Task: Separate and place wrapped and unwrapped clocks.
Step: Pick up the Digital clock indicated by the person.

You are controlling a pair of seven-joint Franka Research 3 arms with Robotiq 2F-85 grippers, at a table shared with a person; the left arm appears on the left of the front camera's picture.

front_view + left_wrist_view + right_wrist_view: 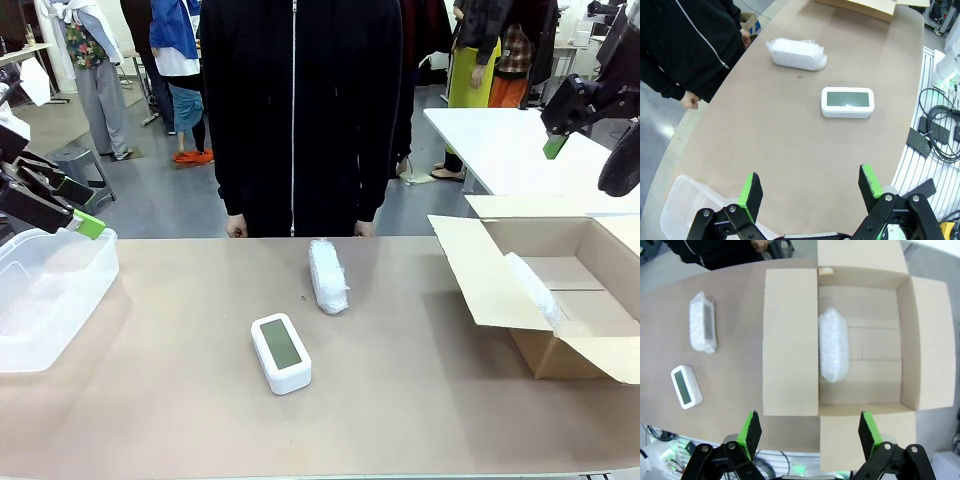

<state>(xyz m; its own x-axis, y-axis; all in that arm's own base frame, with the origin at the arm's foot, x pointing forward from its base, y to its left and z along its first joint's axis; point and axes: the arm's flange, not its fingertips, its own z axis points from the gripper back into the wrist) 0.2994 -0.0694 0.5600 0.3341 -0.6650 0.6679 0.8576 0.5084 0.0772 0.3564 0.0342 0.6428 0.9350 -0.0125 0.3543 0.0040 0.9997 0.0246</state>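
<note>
One bubble-wrapped clock [833,345] lies in the cardboard box [932,340] while your left gripper [811,187] and right gripper [809,431] hang apart and empty; the second wrapped clock [328,276] and the bare digital clock [280,352] sit near each other on the bench [430,400], so your next move is probably a reach down for either.

Past the tan desk [400,390], smooth grey floor [160,200] under even indoor light, faintly glossy. At far right, a white table [500,140]; at far left, a small grey stool [78,162]. Farther back, several standing people [478,50]. Along the desk's near edge, black cables [940,131] on a pale ribbed surface.
</note>
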